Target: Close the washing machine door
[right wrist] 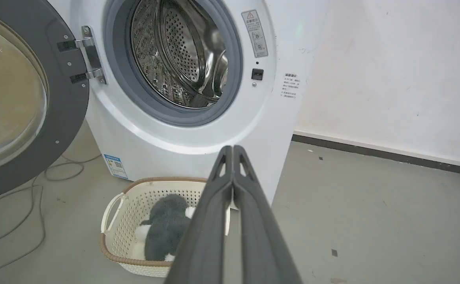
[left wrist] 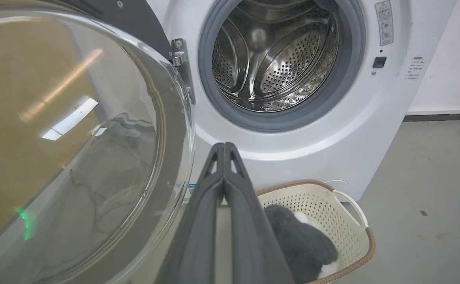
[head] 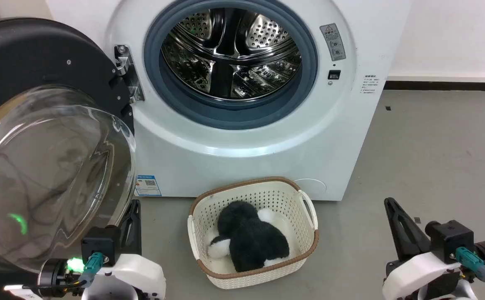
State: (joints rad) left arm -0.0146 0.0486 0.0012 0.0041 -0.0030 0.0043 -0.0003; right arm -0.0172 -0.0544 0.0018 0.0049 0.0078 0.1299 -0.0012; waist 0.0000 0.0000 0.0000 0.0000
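Nothing of the closing is done: the washing machine door [head: 50,146] stands swung wide at the left of the washing machine [head: 242,158], whose steel drum [head: 230,54] looks empty. The left pincer [left wrist: 224,148], just beside the door's glass, and the right pincer [right wrist: 233,150] are both pressed closed, gripping nothing. The cream basket [head: 267,191] holds 1 black-and-white plush toy [head: 248,239].

**Bare laundry corner**

Marked by a white front-loading washing machine [head: 242,166] on grey concrete floor [head: 434,166], against a plain white wall [right wrist: 391,79] with dark skirting [right wrist: 372,152], loose cables [right wrist: 66,179] beside it, a cream laundry basket [head: 246,196] in front.
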